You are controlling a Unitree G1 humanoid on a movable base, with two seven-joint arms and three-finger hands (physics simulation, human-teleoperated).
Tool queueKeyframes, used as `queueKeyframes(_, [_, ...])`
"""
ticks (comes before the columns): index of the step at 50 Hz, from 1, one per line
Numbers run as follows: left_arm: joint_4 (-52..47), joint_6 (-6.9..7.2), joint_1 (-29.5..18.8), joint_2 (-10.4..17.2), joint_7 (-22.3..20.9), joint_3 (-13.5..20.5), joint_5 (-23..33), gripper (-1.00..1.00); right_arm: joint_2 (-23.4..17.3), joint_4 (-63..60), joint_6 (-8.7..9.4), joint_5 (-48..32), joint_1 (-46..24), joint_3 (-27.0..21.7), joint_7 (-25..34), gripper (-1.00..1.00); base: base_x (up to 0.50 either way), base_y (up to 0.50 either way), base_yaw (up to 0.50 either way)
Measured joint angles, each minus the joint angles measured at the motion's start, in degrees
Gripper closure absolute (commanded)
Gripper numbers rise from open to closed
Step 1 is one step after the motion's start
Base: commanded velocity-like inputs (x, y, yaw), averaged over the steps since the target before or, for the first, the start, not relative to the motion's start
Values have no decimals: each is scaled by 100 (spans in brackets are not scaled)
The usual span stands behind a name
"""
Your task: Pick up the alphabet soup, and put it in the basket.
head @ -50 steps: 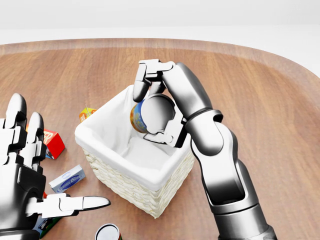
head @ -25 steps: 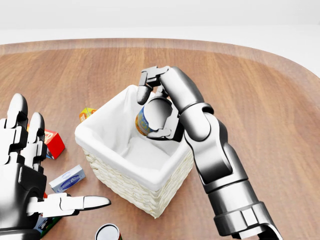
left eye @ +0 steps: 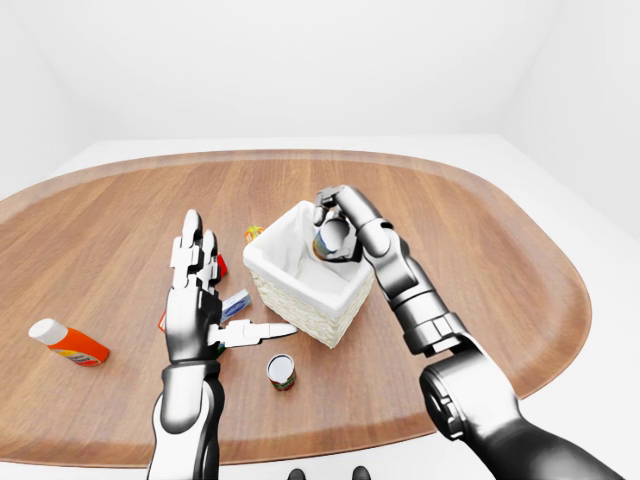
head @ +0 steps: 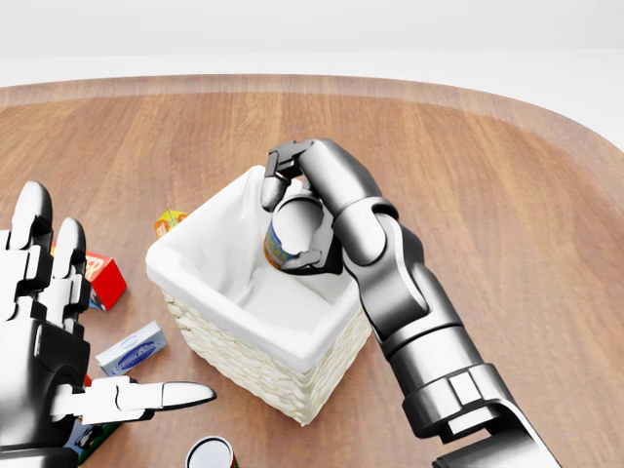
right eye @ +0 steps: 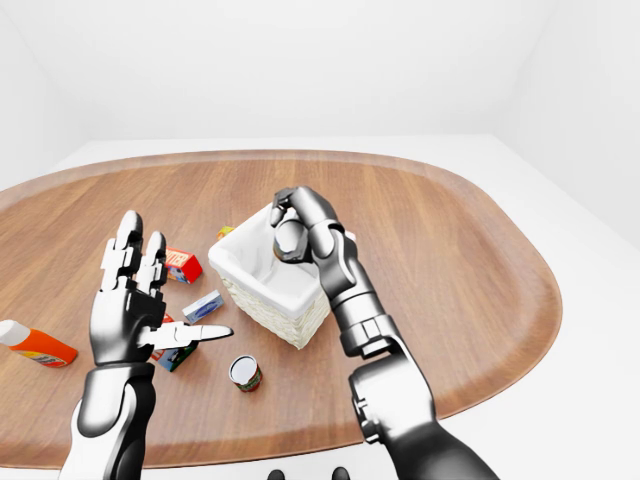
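My right hand (head: pixel 292 219) is shut on the alphabet soup can (head: pixel 282 237), a small can with a blue and orange label and a grey lid. It holds the can tilted just over the far right part of the white-lined wicker basket (head: pixel 195 255), inside the rim line. My left hand (head: pixel 58 322) stands open at the left of the head view, fingers up and thumb pointing right, apart from the basket and holding nothing.
Left of the basket lie a red box (head: pixel 105 281), a small yellow box (head: pixel 169 221) and a blue-white carton (head: pixel 132 348). A dark-topped can (head: pixel 211 453) stands below the basket. An orange bottle (left eye: pixel 67 342) lies far left on the wooden table (head: pixel 507 195).
My right hand has lowered the can a little toward the basket's inside and moved its forearm farther from the camera. The left hand has stayed still.
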Motion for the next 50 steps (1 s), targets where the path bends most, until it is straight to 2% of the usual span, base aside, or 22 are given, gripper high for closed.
queueKeyframes(40, [90,0,-24,3,-2,0,7,-100,170,1251,0,-297,-487,60,-207,100,0,0,0])
queueKeyframes(41, [88,0,-24,2,-1,-1,7,-100,170,1256,0,-300,-490,60,-207,94,0,0,0])
queueKeyframes(43, [85,0,-24,1,1,-4,9,-100,167,1266,0,-302,-498,58,-212,58,0,0,0])
queueKeyframes(44, [83,0,-23,1,2,-5,10,-100,165,1273,0,-299,-501,59,-215,51,0,0,0])
queueKeyframes(46, [79,0,-22,0,4,-8,11,-100,164,1286,0,-277,-509,59,-228,19,0,0,0])
queueKeyframes(47, [78,0,-21,0,5,-9,11,-100,163,1289,0,-267,-514,58,-235,19,0,0,0])
queueKeyframes(48, [77,0,-21,-1,5,-10,12,-100,162,1291,0,-260,-519,57,-243,-100,0,0,0])
queueKeyframes(50, [75,0,-20,-1,7,-12,12,-100,160,1293,0,-246,-531,54,-254,-100,0,0,0])
